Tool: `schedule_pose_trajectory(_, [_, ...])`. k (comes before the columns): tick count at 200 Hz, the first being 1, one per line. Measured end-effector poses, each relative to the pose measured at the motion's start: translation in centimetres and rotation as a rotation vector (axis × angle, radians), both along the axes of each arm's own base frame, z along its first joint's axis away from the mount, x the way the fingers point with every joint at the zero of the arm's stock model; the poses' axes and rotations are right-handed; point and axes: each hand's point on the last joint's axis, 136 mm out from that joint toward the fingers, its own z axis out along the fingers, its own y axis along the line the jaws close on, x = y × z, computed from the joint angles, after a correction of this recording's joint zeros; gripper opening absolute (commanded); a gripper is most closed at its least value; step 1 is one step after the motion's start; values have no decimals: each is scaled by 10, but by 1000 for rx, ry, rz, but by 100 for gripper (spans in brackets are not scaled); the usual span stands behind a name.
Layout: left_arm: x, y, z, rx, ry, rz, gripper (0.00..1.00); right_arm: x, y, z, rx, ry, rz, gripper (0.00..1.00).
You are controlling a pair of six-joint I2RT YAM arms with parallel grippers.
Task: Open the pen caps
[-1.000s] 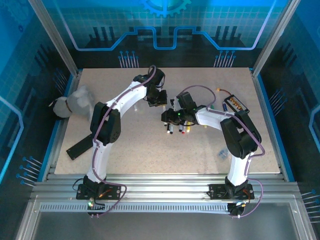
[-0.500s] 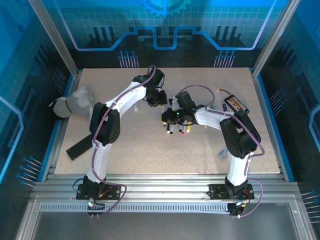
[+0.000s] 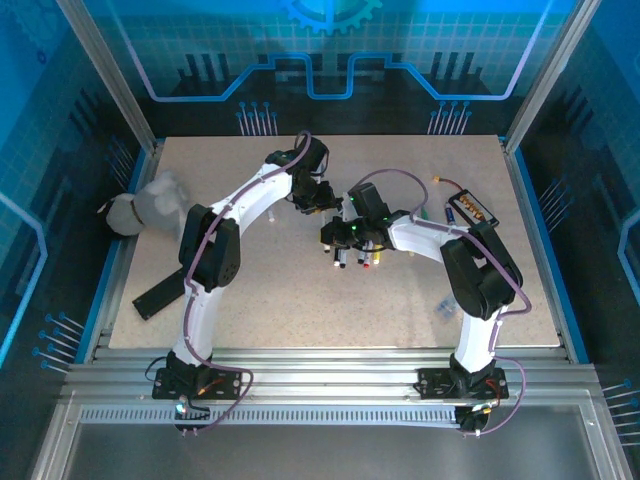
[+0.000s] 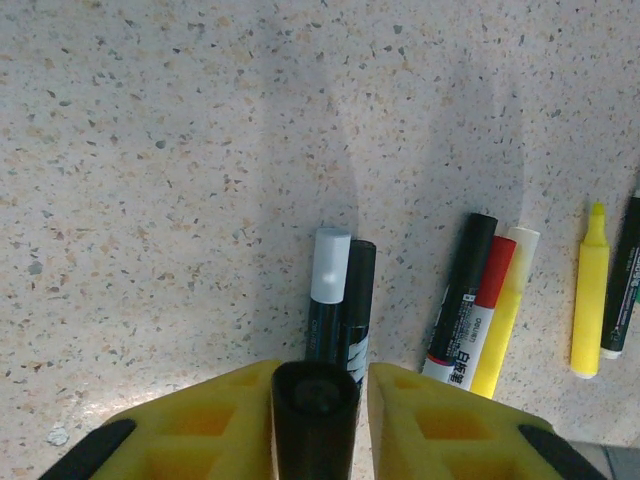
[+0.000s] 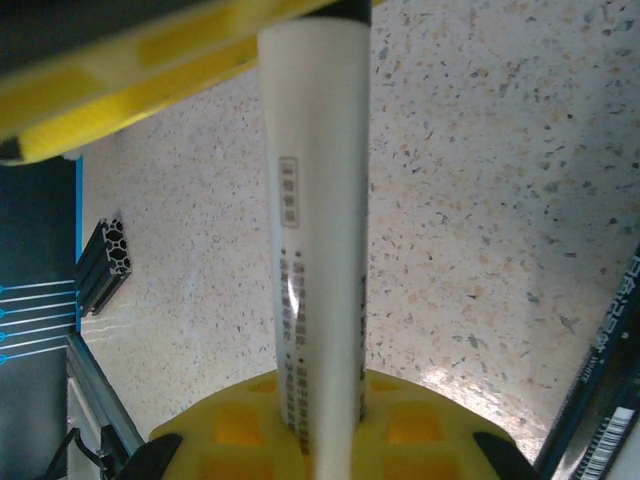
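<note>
White pen print blurred; black pen label perhaps "DELI".

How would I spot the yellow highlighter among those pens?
On the speckled table, pens lie side by side. In the left wrist view the yellow highlighter is second from the right: the only one yellow end to end, its tip bare.

A white pen is clamped upright in the right claw, its black end between the left claw's fingers (pinched or free, unclear). On the table a white-capped pen touches a black pen. Nearby, a black-capped pen lies against a red-capped pen, with a yellow highlighter apart.
</note>
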Motion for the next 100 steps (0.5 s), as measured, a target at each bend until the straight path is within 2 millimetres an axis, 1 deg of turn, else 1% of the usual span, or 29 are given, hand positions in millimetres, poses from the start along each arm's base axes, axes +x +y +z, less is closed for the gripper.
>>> schedule_pose_trajectory(10, [0, 0, 0, -1, 2, 4, 24, -1, 0, 0, 0, 0, 1, 0])
schedule_pose_trajectory(27, [0, 2, -1, 4, 3, 11, 13, -2, -1, -1, -2, -2, 2, 0])
schedule_pose_trajectory(32, [0, 2, -1, 5, 5, 13, 8, -2, -1, -1, -2, -2, 2, 0])
schedule_pose_trajectory(38, [0, 3, -1, 5, 7, 15, 0, -2, -1, -1, -3, -2, 2, 0])
schedule_pose_trajectory(75, [-1, 3, -1, 5, 13, 19, 0, -6, -4, 0, -4, -16, 0, 0])
schedule_pose_trajectory(89, [-6, 2, -1, 9, 45, 13, 0, -16, -7, 1, -5, -33, -1, 0])
schedule_pose_trajectory(100, [-14, -1, -1, 9, 105, -1, 0, -28, -11, 3, -18, -57, -14, 0])
